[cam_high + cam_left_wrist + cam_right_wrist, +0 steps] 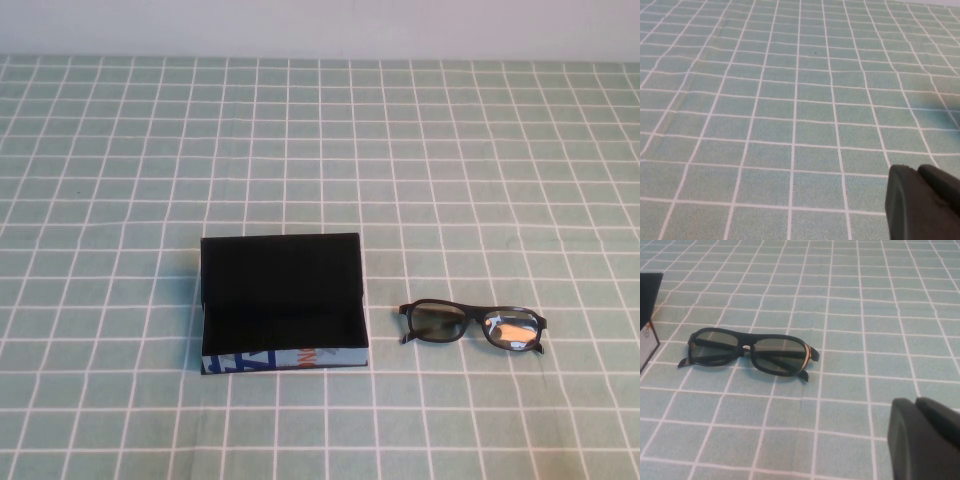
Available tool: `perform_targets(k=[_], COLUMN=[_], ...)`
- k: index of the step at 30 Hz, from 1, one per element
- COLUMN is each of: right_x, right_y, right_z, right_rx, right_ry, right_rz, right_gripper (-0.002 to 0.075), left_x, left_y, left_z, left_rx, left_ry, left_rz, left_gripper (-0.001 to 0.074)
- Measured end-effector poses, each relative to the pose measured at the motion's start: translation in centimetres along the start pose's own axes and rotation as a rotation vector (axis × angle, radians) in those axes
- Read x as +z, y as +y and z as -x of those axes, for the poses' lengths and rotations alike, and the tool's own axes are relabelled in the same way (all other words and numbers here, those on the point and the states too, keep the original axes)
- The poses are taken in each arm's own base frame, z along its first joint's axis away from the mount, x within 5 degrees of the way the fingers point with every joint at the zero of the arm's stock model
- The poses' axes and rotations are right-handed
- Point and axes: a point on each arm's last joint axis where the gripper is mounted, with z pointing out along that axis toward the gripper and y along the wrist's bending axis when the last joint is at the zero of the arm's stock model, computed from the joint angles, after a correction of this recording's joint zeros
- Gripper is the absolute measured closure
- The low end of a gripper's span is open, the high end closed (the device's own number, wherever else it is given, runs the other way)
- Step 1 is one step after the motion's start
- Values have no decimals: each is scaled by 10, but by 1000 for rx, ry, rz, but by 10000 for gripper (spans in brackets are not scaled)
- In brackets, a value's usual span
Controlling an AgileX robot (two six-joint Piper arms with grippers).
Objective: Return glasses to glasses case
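On the green checked tablecloth (450, 150) we see the glasses case (284, 305) lying open, with the glasses (472, 325) just beside it on the robot's right, apart from it.
We find both grippers outside the high view: the left gripper (925, 202) and right gripper (925, 437) each show only a dark edge, holding nothing we can see; both are fully shut.

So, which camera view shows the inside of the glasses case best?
The high view: the glasses case lies open and its black lining shows whole, with the glasses to its right. The right wrist view catches only one corner of the case at its left edge. The left wrist view shows none of it, only the left hand over cloth.
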Motion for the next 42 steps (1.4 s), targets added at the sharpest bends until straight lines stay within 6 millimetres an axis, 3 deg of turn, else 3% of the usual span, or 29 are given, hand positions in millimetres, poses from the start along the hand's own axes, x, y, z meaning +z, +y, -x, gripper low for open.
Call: perform_targets(k=[12,17,22,25,32,38,42], right_x=[0,-6,-24,-32,-50,-67,-83], right_y=[-2,-9,-19,-22,-26,-29,-22], right_z=[7,31,58,66,77,83,108], right_rx=[8,43,59,64,71,221,274], right_ry=[-76,-352,-711,-837,-1053,-1283,-1348], right_rz=[-19,-93,-205,-246,-316,-267,-150], right_gripper=[739,739,739,739,739,739,739], left_x=[0,-7,-30,-41,-58,-70,-84], left_y=[-2,-11,-24,-27,-30,-30,-31], left_z=[8,33,63,71,79,83,102], left_rx=[32,38,46,53,103,99,105], left_ry=[-86,-380,-789,-939,-1145,-1277,-1330], left_rz=[-16,-122,-274,-331,-354,-383,-376], left_gripper=[735,735,735,735,735,735,735])
